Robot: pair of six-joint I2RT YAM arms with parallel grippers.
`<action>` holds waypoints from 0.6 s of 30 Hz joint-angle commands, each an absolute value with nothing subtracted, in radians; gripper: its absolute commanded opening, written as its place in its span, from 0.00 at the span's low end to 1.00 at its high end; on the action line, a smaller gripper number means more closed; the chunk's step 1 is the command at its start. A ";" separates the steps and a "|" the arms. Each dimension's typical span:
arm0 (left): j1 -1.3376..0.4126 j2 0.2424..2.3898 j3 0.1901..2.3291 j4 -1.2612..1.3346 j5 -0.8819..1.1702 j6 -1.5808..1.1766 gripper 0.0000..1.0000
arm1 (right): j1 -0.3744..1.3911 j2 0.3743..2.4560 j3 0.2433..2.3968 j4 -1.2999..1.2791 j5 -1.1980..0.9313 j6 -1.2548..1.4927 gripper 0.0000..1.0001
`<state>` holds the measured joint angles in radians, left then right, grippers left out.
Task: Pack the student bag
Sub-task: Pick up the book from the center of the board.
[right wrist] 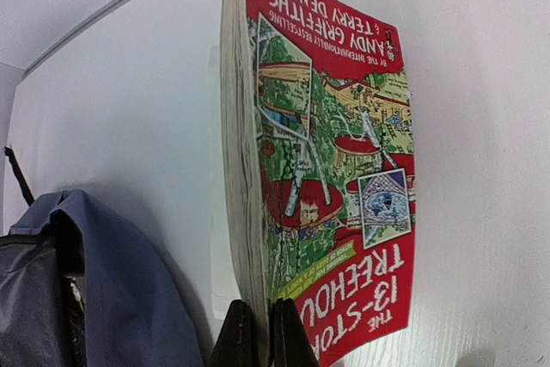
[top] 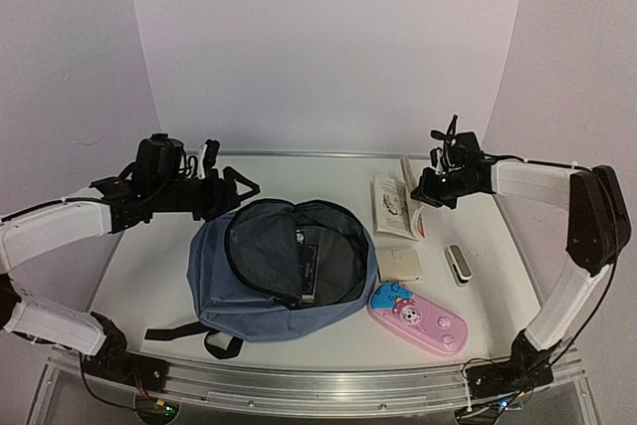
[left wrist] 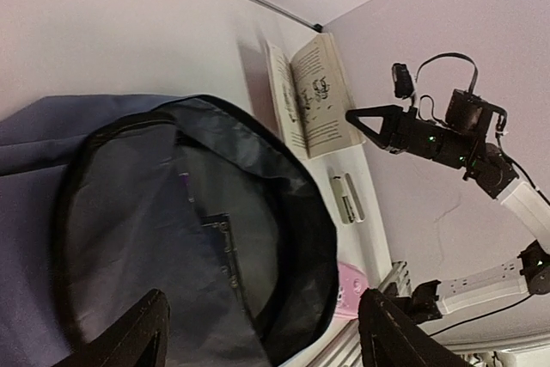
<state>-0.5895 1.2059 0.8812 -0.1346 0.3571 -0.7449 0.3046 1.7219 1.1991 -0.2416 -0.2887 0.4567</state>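
The student bag [top: 249,291] lies mouth-open at 9 o'clock of the table's [top: 498,246] middle. We judge it soft and floppy, best taken by its black rim [top: 333,208]. Our left gripper [left wrist: 262,298] hangs wide and empty at its 11 o'clock, and our right gripper [right wrist: 260,337] pinches the paperback [right wrist: 344,169] at 2 o'clock.
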 commanded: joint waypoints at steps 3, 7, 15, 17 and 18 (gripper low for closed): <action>-0.724 1.413 1.047 0.187 0.356 -0.859 0.77 | 0.311 1.556 1.097 -0.058 -0.383 0.521 0.00; -0.774 1.609 1.187 0.272 0.411 -0.873 0.78 | 0.311 1.504 1.050 -0.022 -0.413 0.537 0.00; -0.789 1.895 1.398 0.381 0.542 -0.934 0.81 | 0.311 1.390 1.015 0.021 -0.510 0.595 0.00; -0.793 1.931 1.439 0.383 0.560 -0.937 0.82 | 0.310 1.365 1.013 0.020 -0.528 0.601 0.00; -0.795 1.944 1.459 0.382 0.569 -0.936 0.83 | 0.311 1.349 1.010 0.020 -0.536 0.601 0.00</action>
